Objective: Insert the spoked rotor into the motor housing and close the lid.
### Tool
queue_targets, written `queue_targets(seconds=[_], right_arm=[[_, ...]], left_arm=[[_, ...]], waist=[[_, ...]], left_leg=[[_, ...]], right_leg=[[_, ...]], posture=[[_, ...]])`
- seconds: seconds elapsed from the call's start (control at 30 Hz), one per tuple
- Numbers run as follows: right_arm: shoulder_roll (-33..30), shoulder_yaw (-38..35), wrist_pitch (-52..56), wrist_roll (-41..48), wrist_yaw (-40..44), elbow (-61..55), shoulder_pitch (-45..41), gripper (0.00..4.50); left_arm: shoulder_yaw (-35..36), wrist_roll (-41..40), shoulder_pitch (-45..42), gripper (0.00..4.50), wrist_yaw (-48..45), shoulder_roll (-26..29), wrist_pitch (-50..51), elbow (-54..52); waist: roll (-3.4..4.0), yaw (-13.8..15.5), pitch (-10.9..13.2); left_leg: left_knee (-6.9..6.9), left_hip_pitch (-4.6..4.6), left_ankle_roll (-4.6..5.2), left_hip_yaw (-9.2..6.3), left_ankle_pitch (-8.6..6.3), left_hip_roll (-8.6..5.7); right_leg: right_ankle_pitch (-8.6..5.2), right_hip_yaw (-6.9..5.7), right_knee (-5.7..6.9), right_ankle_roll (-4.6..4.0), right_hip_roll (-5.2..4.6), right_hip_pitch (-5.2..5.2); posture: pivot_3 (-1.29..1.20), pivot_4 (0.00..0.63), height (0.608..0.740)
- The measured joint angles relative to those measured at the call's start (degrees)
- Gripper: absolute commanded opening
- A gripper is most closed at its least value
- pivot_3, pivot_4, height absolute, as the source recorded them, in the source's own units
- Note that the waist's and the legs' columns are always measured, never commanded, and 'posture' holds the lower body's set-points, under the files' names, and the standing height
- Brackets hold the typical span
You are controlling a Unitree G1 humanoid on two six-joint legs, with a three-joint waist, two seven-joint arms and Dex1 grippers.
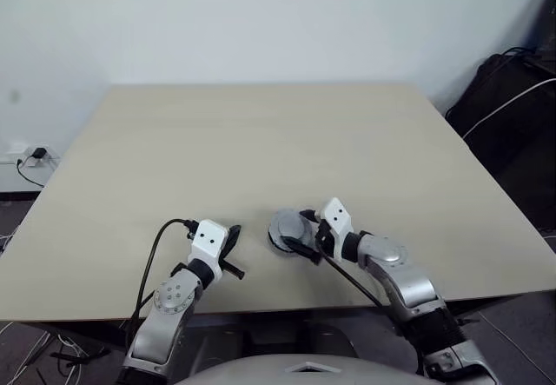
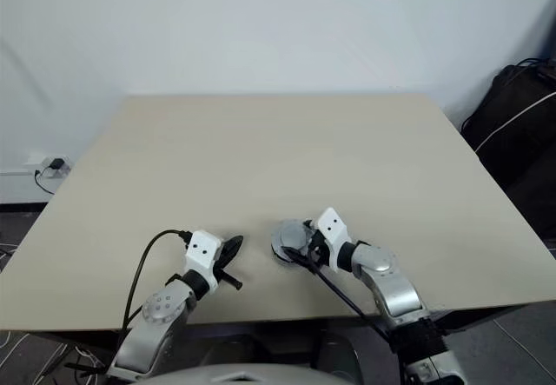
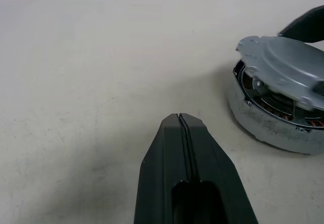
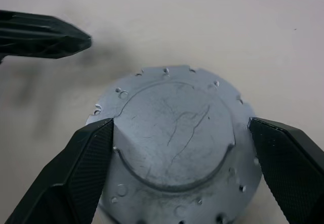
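Note:
The silver-grey lid (image 4: 177, 133) sits tilted over the motor housing (image 3: 273, 125), a grey cup with copper windings showing in the gap under the lid's raised side. My right gripper (image 1: 293, 234) spans the lid, one black finger (image 4: 91, 153) pressed on each side of its rim. Just left of the housing, my left gripper (image 3: 180, 119) is shut with nothing in it, its tip resting low over the table; it also appears as a black tip (image 4: 48, 34) in the right wrist view. The spoked rotor is hidden.
The beige table (image 1: 261, 142) stretches wide behind the housing, and its front edge lies close under both arms. A black bag with a white cable (image 1: 512, 107) stands off the table's right side. A wall socket with a plug (image 1: 35, 155) is at the far left.

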Motion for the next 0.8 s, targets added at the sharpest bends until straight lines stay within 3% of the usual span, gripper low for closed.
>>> queue_targets(seconds=[0.8], right_arm=[[0.57,0.5,-0.52,-1.72,0.62,1.23,0.15,4.48]], left_arm=[[0.28,-0.02,0.94,0.0,0.96,0.54,0.77,-1.63]], waist=[[0.02,-0.04,-0.11]], left_leg=[[0.0,0.02,-0.02,0.0,0.01,0.0]], right_leg=[[0.0,0.02,0.0,0.0,0.0,0.02]], posture=[[0.0,0.0,0.74]])
